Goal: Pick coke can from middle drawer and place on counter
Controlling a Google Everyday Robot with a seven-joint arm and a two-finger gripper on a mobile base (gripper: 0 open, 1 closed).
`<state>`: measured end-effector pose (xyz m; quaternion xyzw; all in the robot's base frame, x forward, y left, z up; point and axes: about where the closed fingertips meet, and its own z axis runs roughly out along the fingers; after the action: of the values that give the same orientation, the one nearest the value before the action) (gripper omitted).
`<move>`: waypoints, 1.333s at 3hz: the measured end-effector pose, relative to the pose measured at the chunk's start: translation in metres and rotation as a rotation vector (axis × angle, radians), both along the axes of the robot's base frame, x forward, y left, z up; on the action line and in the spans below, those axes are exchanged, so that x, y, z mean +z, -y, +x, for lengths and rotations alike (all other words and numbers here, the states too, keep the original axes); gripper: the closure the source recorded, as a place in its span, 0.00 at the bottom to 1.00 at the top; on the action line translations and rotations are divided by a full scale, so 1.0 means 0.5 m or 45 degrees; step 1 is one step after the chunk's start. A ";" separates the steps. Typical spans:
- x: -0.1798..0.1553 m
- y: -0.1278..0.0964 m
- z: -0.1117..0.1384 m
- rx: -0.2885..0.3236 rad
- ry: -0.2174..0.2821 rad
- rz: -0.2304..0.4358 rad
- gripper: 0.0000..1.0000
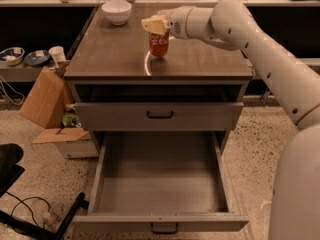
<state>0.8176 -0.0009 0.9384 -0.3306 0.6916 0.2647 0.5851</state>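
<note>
Middle drawer (160, 184): nearest me, pulled wide open, with its grey floor bare.
Upper drawer front (160, 115): just above it, shut, with a black bar handle.
Counter (110, 54): the coke can (159, 45) stands upright on it, about mid-width and toward the front, just beside the bright arc mark.
Gripper (154, 25): it sits right at the can's top, reaching in from the right. I cannot tell whether it has hold of the can or has let go.
Step in hand: by my reckoning, setting the can down and freeing it.
Doing it well: be sure the base sits flat before moving away. Then draw off straight upward so nothing drags the rim and tips the can.
White bowl (116, 11): back-left corner, well apart from the can.
Hidden: the can's silver top is covered by the gripper. Glare blurs where its base meets the counter. The arm (260, 49) runs out of view at the right.
</note>
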 end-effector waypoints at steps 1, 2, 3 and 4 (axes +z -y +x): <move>0.000 0.000 0.000 0.000 0.000 0.000 0.00; 0.006 -0.006 -0.001 0.018 0.005 -0.001 0.00; 0.130 0.001 -0.017 0.042 0.052 -0.061 0.00; 0.225 0.102 -0.083 0.047 0.070 -0.210 0.00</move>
<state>0.7760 -0.0518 1.0507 -0.3976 0.6885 0.2084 0.5697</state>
